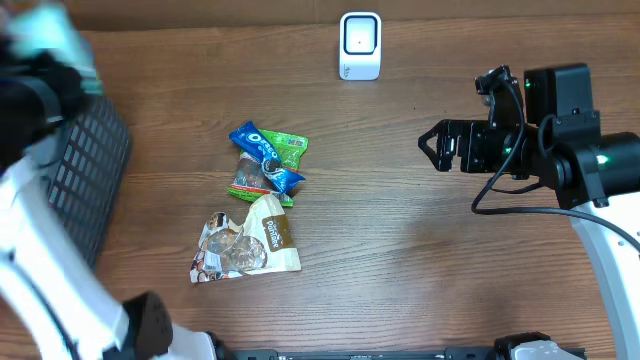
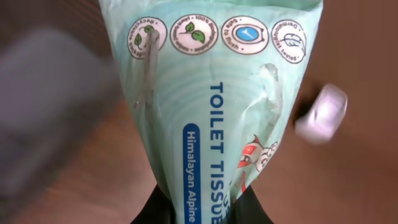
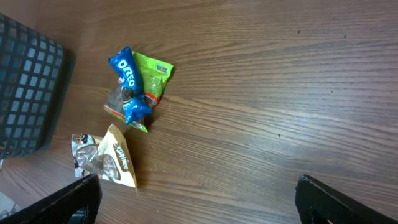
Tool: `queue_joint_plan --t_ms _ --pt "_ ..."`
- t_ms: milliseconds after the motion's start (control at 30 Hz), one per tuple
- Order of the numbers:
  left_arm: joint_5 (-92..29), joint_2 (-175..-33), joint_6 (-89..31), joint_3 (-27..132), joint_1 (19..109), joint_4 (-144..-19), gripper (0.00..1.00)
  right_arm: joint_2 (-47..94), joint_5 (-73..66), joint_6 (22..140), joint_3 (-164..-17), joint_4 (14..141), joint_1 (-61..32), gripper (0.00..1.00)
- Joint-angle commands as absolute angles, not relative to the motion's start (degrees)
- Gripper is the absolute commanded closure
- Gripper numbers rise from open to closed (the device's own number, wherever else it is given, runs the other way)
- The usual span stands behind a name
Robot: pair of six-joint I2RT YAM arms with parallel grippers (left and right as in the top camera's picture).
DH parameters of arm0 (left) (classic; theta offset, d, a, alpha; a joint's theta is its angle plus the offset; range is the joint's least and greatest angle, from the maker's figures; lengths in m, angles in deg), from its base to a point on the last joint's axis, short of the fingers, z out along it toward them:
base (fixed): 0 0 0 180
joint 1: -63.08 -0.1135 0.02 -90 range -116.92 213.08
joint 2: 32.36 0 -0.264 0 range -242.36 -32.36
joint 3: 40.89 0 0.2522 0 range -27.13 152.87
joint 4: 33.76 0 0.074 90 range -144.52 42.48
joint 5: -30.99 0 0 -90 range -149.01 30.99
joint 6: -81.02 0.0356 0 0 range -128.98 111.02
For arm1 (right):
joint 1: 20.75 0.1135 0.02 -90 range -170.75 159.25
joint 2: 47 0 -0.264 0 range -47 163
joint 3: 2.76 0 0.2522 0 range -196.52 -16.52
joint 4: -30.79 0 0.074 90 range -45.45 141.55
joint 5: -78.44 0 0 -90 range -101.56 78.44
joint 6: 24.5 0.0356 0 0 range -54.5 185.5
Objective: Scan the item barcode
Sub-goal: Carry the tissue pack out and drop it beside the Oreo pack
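The left gripper [image 2: 202, 210] is clenched on the narrow end of the mint-green plastic pack of toilet tissue [image 2: 211, 93], its dark jaws pinching the film from both sides. In the wrist view the pack's long axis runs straight out from the jaws toward 12 o'clock, printed face to the camera. No barcode shows on that face. Overhead, the pack is a blurred patch held up in the far-left corner, at 12 o'clock of the dark mesh basket [image 1: 90, 170]. The small white rounded scanner [image 1: 360, 45] stands well apart, at 3 o'clock from the pack, so the left arm carrying it probably has to sweep that way. The right gripper [image 1: 432, 146] hangs released and empty, at 5 o'clock of the scanner.
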State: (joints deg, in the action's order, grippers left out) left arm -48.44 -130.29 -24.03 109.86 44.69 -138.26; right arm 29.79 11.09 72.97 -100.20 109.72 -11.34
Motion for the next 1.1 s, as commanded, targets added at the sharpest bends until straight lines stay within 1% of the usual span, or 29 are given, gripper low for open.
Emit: queue_joint_plan --t_ms 0,133,267,500,667,800,900,1067 --pt "-52.44 -134.05 -21.58 104.98 52.84 -140.88 0.96 29.64 10.46 72.73 -101.65 109.59 -11.10 0.00" --pt "-53.01 -136.89 -21.61 94.84 62.09 -139.85 0.96 29.64 8.84 72.75 -101.67 110.20 -11.13 0.00" --pt "-52.90 -138.27 -21.69 84.48 69.37 -134.43 0.96 29.64 8.84 72.75 -101.65 110.88 -11.13 0.00" --pt "-51.87 -138.69 -22.79 70.01 77.70 -127.48 0.96 29.64 8.86 72.75 -101.65 111.08 -11.13 0.00" --pt "-51.28 -138.71 -24.23 61.75 78.88 -123.52 0.96 29.64 8.86 72.73 -101.65 110.92 -11.13 0.00" --pt "-47.78 -138.71 -24.27 54.69 78.88 -116.31 0.96 29.64 8.86 72.75 -101.65 110.79 -11.13 0.00" --pt "-47.28 -138.71 -27.11 48.99 78.88 -111.59 0.96 29.64 8.88 72.75 -101.65 110.83 -11.13 0.00" --pt "-45.73 -138.71 -27.79 45.05 79.23 -110.10 0.96 29.64 8.91 72.75 -101.65 110.83 -11.13 0.00"
